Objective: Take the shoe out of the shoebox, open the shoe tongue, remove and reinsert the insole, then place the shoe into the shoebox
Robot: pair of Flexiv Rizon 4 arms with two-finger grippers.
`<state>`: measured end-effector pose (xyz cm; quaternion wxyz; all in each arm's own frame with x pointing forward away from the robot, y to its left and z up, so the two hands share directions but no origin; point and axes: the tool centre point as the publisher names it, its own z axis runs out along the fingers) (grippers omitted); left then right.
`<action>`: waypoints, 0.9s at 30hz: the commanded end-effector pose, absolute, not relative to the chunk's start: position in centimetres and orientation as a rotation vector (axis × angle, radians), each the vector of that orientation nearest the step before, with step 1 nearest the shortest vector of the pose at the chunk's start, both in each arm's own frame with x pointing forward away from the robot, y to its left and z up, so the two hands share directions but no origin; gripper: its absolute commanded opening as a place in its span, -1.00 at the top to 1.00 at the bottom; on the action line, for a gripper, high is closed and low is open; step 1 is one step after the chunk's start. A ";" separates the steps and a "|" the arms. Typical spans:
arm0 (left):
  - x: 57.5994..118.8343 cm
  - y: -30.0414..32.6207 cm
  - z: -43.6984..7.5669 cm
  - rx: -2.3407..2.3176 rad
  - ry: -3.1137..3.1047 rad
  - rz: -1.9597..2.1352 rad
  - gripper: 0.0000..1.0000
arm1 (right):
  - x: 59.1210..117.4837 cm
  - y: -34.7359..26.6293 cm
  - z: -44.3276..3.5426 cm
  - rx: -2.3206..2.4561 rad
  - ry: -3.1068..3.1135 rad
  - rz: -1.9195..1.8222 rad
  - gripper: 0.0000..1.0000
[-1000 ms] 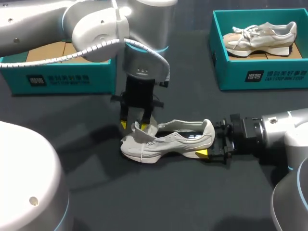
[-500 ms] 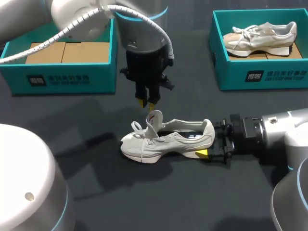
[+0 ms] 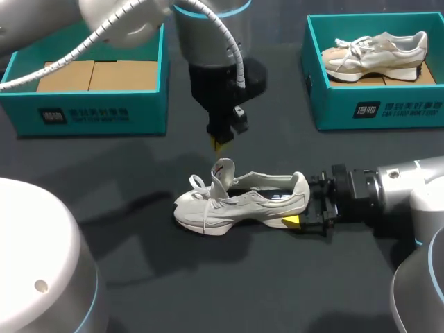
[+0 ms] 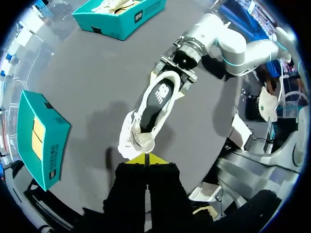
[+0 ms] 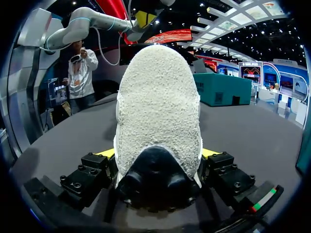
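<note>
On the tabletop point(image 3: 180, 277) the light shoe point(image 3: 239, 205) is sitting upright, your right gripper point(image 3: 305, 205) clamping its stiff heel point(image 5: 158, 145), your left gripper point(image 3: 220, 143) hovering closed and empty above the soft raised tongue point(image 3: 223, 171), so you are probably best pinching the floppy insole point(image 4: 160, 93) by its edge.

The pale shoe point(image 3: 239, 202) stands upright outside the teal shoebox point(image 3: 97, 114), tongue point(image 3: 223, 173) raised.

Shoe point(image 5: 158, 126) heel is filling my right wrist view; I'm seeing the black fingers and yellow slivers of the right gripper point(image 5: 158, 153) either side. In the head view, my left arm point(image 3: 208, 41) is covering a corner of the left shoebox point(image 3: 97, 111), and the shoe's sides are hiding most of the insole point(image 3: 274, 196).
</note>
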<state>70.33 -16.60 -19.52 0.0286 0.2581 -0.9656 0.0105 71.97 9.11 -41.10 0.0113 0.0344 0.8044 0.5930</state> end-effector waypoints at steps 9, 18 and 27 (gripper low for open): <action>71.1 -19.2 -22.1 0.247 -2.996 0.210 1.00 | 71.9 9.1 -41.0 0.109 2.511 1.845 1.00; 71.3 -21.5 -25.1 0.192 -3.022 0.162 1.00 | 71.9 9.1 -41.0 0.109 2.511 1.845 1.00; 71.1 -22.5 -26.1 0.138 -3.007 0.199 1.00 | 71.9 9.1 -41.0 0.109 2.511 1.845 1.00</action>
